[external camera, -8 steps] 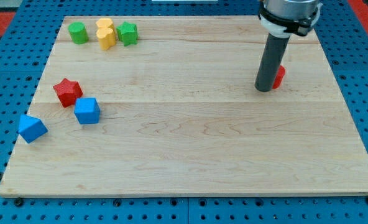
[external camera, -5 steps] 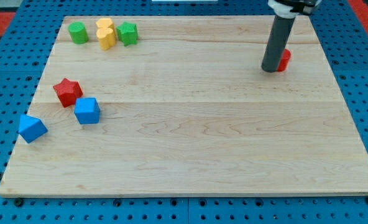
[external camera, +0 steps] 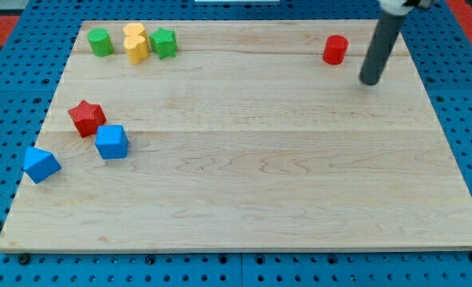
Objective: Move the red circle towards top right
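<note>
Pale wooden tabletop [external camera: 244,175] sits on a blue pegboard. Upper right of the frame, the red circle [external camera: 336,49] stands upright, a short cylinder with no long axis to speak of. My tip [external camera: 371,81] rests just to its lower right, apart from it. No hand shows, only the rod. Upper left: green circle [external camera: 101,41], yellow block [external camera: 135,43], green star [external camera: 163,42]. Left: red star [external camera: 85,117], blue cube [external camera: 112,142], and another blue block [external camera: 41,164].

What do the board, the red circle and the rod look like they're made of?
Board: pale wood, matte, with grain lines and plank seams. Red circle: probably painted wood or plastic, uniform colour, slight sheen. Rod, my tip apart from the circle to the view's right: smooth dark cylinder, plastic or metal, I cannot tell.
</note>
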`<state>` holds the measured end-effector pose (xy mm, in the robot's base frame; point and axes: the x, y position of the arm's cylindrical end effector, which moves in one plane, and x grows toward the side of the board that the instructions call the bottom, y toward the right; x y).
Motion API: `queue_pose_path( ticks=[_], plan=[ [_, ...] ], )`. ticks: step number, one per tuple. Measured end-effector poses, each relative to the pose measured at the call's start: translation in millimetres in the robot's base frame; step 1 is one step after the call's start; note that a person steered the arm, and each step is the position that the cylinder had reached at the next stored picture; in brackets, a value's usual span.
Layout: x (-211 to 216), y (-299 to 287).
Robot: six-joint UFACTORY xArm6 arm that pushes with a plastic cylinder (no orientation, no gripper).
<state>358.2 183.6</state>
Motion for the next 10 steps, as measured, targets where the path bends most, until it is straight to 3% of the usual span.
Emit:
queue_pose_path(
  ticks=[1, 2, 3, 4, 6, 8, 10],
  plan=[
    [-53, -12],
    [-68, 25],
    [-31, -15],
    [-70, -70],
    [-89, -31],
    [-52, -6],
    [-80, 11]
  ],
)
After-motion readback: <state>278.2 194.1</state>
